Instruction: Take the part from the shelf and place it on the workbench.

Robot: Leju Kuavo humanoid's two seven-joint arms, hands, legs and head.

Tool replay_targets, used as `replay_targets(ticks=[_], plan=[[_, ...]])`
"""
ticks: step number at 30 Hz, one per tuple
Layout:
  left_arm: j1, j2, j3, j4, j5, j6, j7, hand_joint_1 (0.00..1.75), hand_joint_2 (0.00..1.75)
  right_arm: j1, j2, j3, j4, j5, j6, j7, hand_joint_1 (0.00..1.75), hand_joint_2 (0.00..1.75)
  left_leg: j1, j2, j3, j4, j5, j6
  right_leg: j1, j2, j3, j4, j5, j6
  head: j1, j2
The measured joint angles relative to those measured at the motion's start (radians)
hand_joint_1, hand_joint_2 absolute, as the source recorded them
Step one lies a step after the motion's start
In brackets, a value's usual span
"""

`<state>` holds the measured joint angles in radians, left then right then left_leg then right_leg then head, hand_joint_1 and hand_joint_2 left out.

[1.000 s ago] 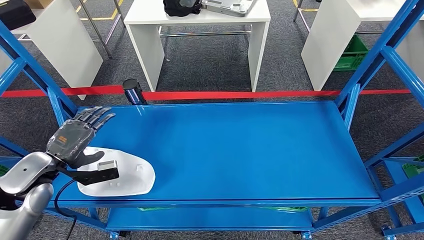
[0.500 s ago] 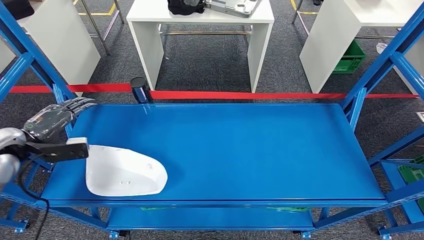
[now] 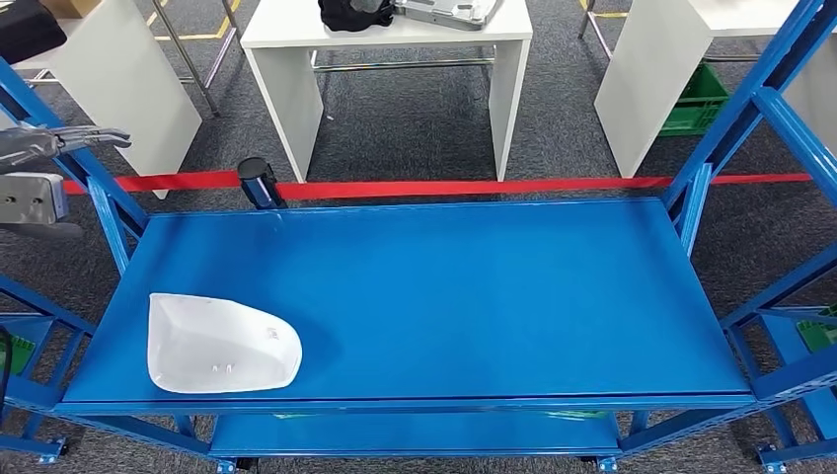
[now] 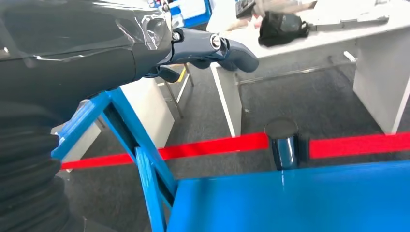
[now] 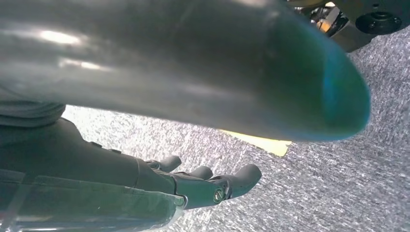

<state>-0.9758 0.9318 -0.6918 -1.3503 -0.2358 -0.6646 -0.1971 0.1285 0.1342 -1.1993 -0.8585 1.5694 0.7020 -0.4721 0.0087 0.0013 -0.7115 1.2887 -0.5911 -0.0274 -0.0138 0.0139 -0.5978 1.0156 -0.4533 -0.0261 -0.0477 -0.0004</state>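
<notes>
The white moulded plastic part (image 3: 219,346) is seen lying ungrasped at the blue metal shelf's (image 3: 474,296) front-left corner, the left hand (image 3: 44,146) held empty, fingers apart, beyond the frame; reaching down is judged next.

No readable text in these pictures.
No letters, numbers, brand names or signs can be read on anything in the three views; the small marks on the white part (image 3: 219,345) lying on the blue shelf (image 3: 474,296) are too small to tell if they are writing.
</notes>
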Motion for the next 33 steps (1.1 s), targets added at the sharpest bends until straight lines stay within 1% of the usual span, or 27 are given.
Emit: replay_targets(ticks=[1,2,3,4,5,6,8,10,11,12,14,15,16,17,18,19,20,21,23,25,26,27,29,30,31,32,33], plan=[[-0.007,0.004,-0.022,0.003,0.009,0.012,0.003,0.00,1.75,0.000,-0.001,0.004,0.001,0.000,-0.005,0.000,0.00,0.00,0.000,0.000,-0.004,0.001,0.013,0.002,0.001,0.000,0.002,0.000,-0.001,-0.001,0.000,0.000],[-0.016,0.007,-0.041,0.005,0.019,0.023,0.005,0.00,1.75,0.000,-0.002,0.007,0.003,0.000,-0.009,0.000,0.00,0.00,0.000,-0.001,0.014,-0.043,0.045,0.007,0.004,0.001,0.005,0.000,-0.002,-0.002,0.000,0.000],[-0.025,0.011,-0.056,0.007,0.029,0.032,0.008,0.00,1.75,0.000,-0.004,0.009,0.004,0.000,-0.012,0.000,0.00,0.00,-0.002,-0.001,0.047,-0.115,0.085,0.016,0.006,0.001,0.008,0.000,-0.002,-0.003,0.000,0.000],[-0.035,0.013,-0.067,0.007,0.041,0.043,0.012,0.00,1.75,0.000,-0.003,0.011,0.006,0.000,-0.012,0.000,0.00,0.00,-0.005,-0.001,0.082,-0.187,0.113,0.026,0.009,0.002,0.010,-0.001,-0.003,-0.003,0.001,0.000],[-0.042,0.015,-0.077,0.007,0.055,0.056,0.017,0.00,1.75,0.001,-0.002,0.013,0.006,0.000,-0.008,-0.001,0.00,0.00,-0.010,0.000,0.110,-0.244,0.132,0.035,0.010,0.002,0.010,-0.002,-0.003,-0.003,0.001,0.000],[-0.046,0.016,-0.085,0.006,0.068,0.070,0.022,0.00,1.75,0.003,-0.002,0.014,0.005,0.000,-0.002,-0.001,0.00,0.00,-0.014,0.001,0.124,-0.275,0.137,0.041,0.010,0.001,0.009,-0.002,-0.003,-0.002,0.002,0.000],[-0.044,0.015,-0.101,0.004,0.090,0.103,0.030,0.00,1.75,0.008,0.001,0.017,-0.003,0.000,0.016,-0.003,0.00,0.00,-0.020,0.003,0.130,-0.290,0.135,0.046,0.009,0.000,0.008,-0.005,-0.001,0.003,0.002,0.000],[-0.025,0.010,-0.112,-0.004,0.103,0.154,0.033,0.00,1.75,0.013,0.005,0.021,-0.014,0.000,0.028,-0.006,0.00,0.00,-0.017,0.007,0.146,-0.311,0.145,0.050,0.010,-0.002,0.004,0.007,-0.009,0.008,0.004,0.000],[-0.007,0.007,-0.114,-0.010,0.107,0.188,0.032,0.00,1.75,0.015,0.006,0.023,-0.018,0.000,0.032,-0.007,0.00,0.00,-0.014,0.010,0.155,-0.322,0.150,0.053,0.010,-0.003,-0.010,0.036,-0.024,0.008,0.005,0.000],[0.017,0.003,-0.113,-0.016,0.105,0.221,0.031,0.00,1.75,0.018,0.007,0.025,-0.022,0.000,0.032,-0.008,0.00,0.00,-0.012,0.014,0.162,-0.330,0.154,0.055,0.009,-0.004,-0.035,0.088,-0.048,0.005,0.006,0.000],[0.077,-0.012,-0.104,-0.029,0.089,0.271,0.028,0.00,1.75,0.023,0.006,0.025,-0.023,0.000,0.029,-0.009,0.00,0.00,-0.011,0.019,0.161,-0.332,0.156,0.057,0.005,-0.004,-0.102,0.224,-0.100,0.005,0.006,0.000],[0.110,-0.024,-0.097,-0.036,0.079,0.285,0.027,0.00,1.75,0.026,0.006,0.025,-0.023,0.000,0.027,-0.009,0.00,0.00,-0.010,0.020,0.161,-0.332,0.155,0.056,0.001,-0.004,-0.124,0.269,-0.113,0.011,0.006,0.000],[0.142,-0.038,-0.088,-0.043,0.068,0.295,0.027,0.00,1.75,0.028,0.006,0.025,-0.023,0.000,0.026,-0.009,0.00,0.00,-0.007,0.019,0.160,-0.331,0.155,0.054,-0.004,-0.005,-0.129,0.277,-0.109,0.021,0.006,0.000],[0.171,-0.054,-0.078,-0.051,0.059,0.302,0.027,0.00,1.75,0.030,0.007,0.025,-0.025,0.000,0.027,-0.010,0.00,0.00,-0.002,0.018,0.160,-0.328,0.153,0.050,-0.010,-0.005,-0.112,0.241,-0.090,0.035,0.006,0.000],[0.197,-0.069,-0.065,-0.060,0.049,0.309,0.027,0.00,1.75,0.031,0.007,0.025,-0.027,0.000,0.028,-0.010,0.00,0.00,0.002,0.016,0.160,-0.323,0.150,0.044,-0.017,-0.007,-0.078,0.173,-0.062,0.051,0.006,0.000],[0.222,-0.083,-0.051,-0.070,0.039,0.316,0.027,0.00,1.75,0.031,0.009,0.026,-0.029,0.000,0.029,-0.010,0.00,0.00,0.004,0.014,0.157,-0.314,0.144,0.035,-0.022,-0.008,-0.043,0.105,-0.040,0.061,0.006,0.000],[0.246,-0.096,-0.036,-0.081,0.029,0.322,0.028,0.00,1.75,0.031,0.010,0.026,-0.032,0.000,0.029,-0.010,0.00,0.00,0.005,0.012,0.154,-0.303,0.138,0.026,-0.025,-0.006,-0.016,0.053,-0.024,0.062,0.006,0.000],[0.269,-0.107,-0.022,-0.092,0.021,0.328,0.028,0.00,1.75,0.031,0.012,0.027,-0.033,0.000,0.029,-0.010,0.00,0.00,0.005,0.011,0.150,-0.294,0.133,0.017,-0.026,-0.005,-0.001,0.024,-0.017,0.057,0.007,0.000],[0.311,-0.132,0.000,-0.110,0.008,0.332,0.027,0.00,1.75,0.032,0.014,0.029,-0.036,0.000,0.027,-0.010,0.00,0.00,0.006,0.009,0.147,-0.287,0.129,0.009,-0.023,-0.002,0.002,0.019,-0.018,0.037,0.006,0.000],[0.344,-0.157,0.012,-0.123,0.003,0.331,0.020,0.00,1.75,0.032,0.015,0.030,-0.035,0.000,0.026,-0.009,0.00,0.00,0.011,0.008,0.143,-0.278,0.120,0.004,-0.024,-0.002,0.004,0.018,-0.017,0.028,0.006,0.000],[0.356,-0.170,0.015,-0.127,0.003,0.331,0.015,0.00,1.75,0.032,0.015,0.031,-0.035,0.000,0.027,-0.009,0.00,0.00,0.012,0.008,0.132,-0.252,0.103,0.001,-0.025,-0.002,0.005,0.018,-0.017,0.024,0.006,0.000],[0.367,-0.182,0.017,-0.132,0.004,0.333,0.009,0.00,1.75,0.031,0.016,0.031,-0.036,0.000,0.029,-0.008,0.00,0.00,0.014,0.008,0.110,-0.205,0.075,-0.002,-0.025,-0.002,0.005,0.017,-0.016,0.021,0.006,0.000],[0.392,-0.210,0.019,-0.140,0.006,0.342,-0.001,0.00,1.75,0.031,0.022,0.029,-0.040,0.000,0.039,-0.005,0.00,0.00,0.014,0.008,0.045,-0.066,0.012,-0.006,-0.022,-0.002,0.005,0.017,-0.017,0.016,0.006,0.000],[0.405,-0.223,0.019,-0.144,0.003,0.349,-0.003,0.00,1.75,0.031,0.027,0.027,-0.044,0.000,0.045,-0.003,0.00,0.00,0.014,0.008,0.017,-0.011,-0.005,-0.006,-0.020,-0.002,0.005,0.018,-0.018,0.016,0.006,0.000],[0.418,-0.234,0.019,-0.151,-0.006,0.359,-0.004,0.00,1.75,0.032,0.033,0.025,-0.051,0.000,0.052,-0.001,0.00,0.00,0.014,0.008,0.005,0.010,-0.003,-0.004,-0.018,-0.002,0.006,0.018,-0.018,0.015,0.006,0.000],[0.429,-0.242,0.019,-0.161,-0.026,0.370,0.000,0.00,1.75,0.032,0.039,0.022,-0.060,0.000,0.061,0.001,0.00,0.00,0.014,0.008,0.013,-0.013,0.020,0.000,-0.017,-0.001,0.008,0.018,-0.019,0.015,0.006,0.000],[0.437,-0.248,0.020,-0.173,-0.053,0.384,0.006,0.00,1.75,0.032,0.047,0.020,-0.071,0.000,0.069,0.003,0.00,0.00,0.013,0.008,0.039,-0.071,0.055,0.007,-0.014,0.000,0.010,0.017,-0.019,0.014,0.006,0.000]])
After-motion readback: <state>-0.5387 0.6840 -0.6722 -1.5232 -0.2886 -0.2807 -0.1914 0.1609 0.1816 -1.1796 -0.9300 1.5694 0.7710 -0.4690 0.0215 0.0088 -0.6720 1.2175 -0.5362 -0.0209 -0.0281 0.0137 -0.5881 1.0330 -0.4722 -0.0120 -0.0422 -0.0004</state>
